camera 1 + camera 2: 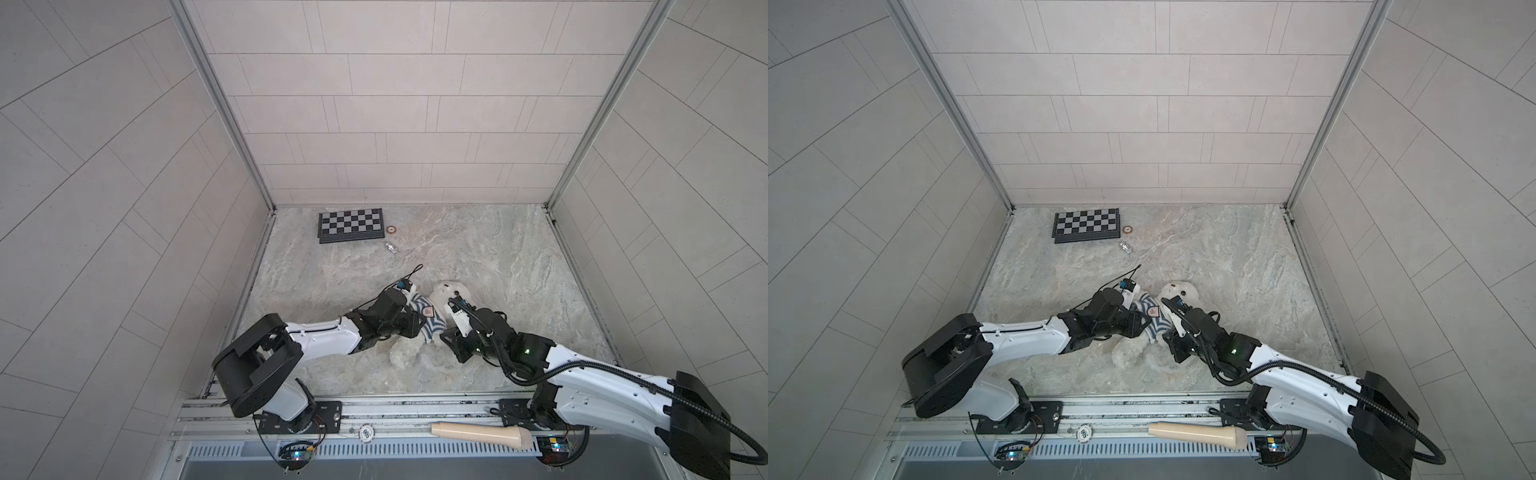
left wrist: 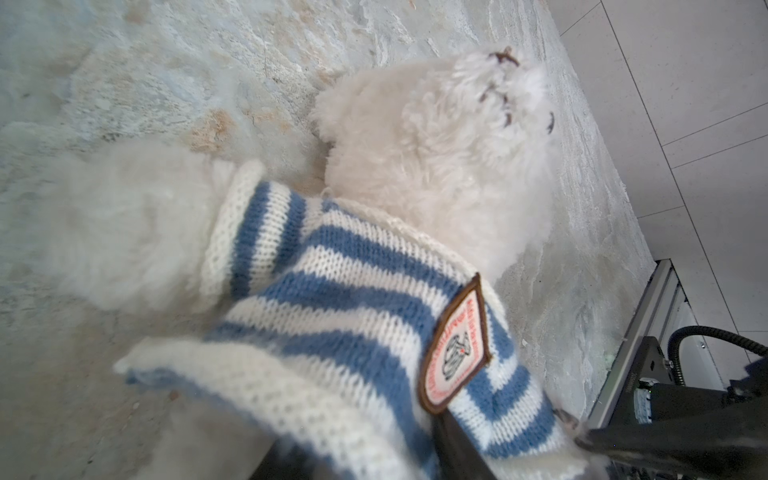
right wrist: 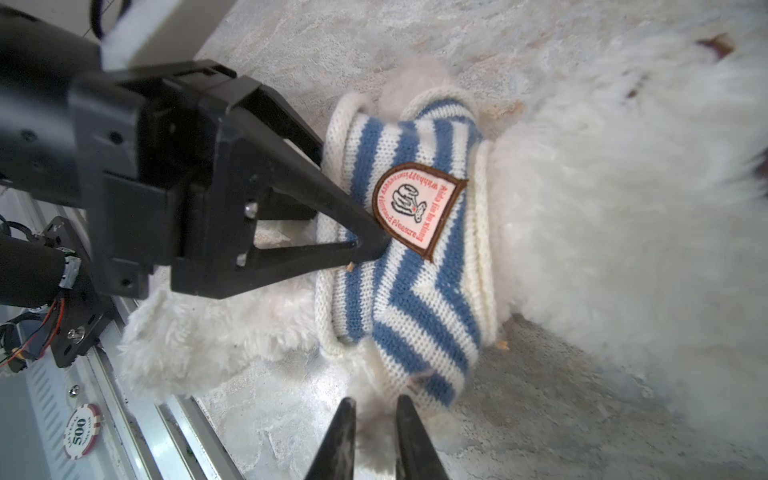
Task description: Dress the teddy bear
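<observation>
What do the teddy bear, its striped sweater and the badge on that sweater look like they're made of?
The teddy bear looks like white plush with a curly matte pile, probably synthetic. The striped sweater is knitted yarn, blue and cream, its stitch loops showing; wool or acrylic, I cannot tell. The badge looks like a flat woven patch with a brown stitched border.

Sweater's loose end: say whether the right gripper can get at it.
Probably yes: right gripper sits close beside the sweater end, only bear fur between; left gripper pinches it elsewhere, by the patch.
</observation>
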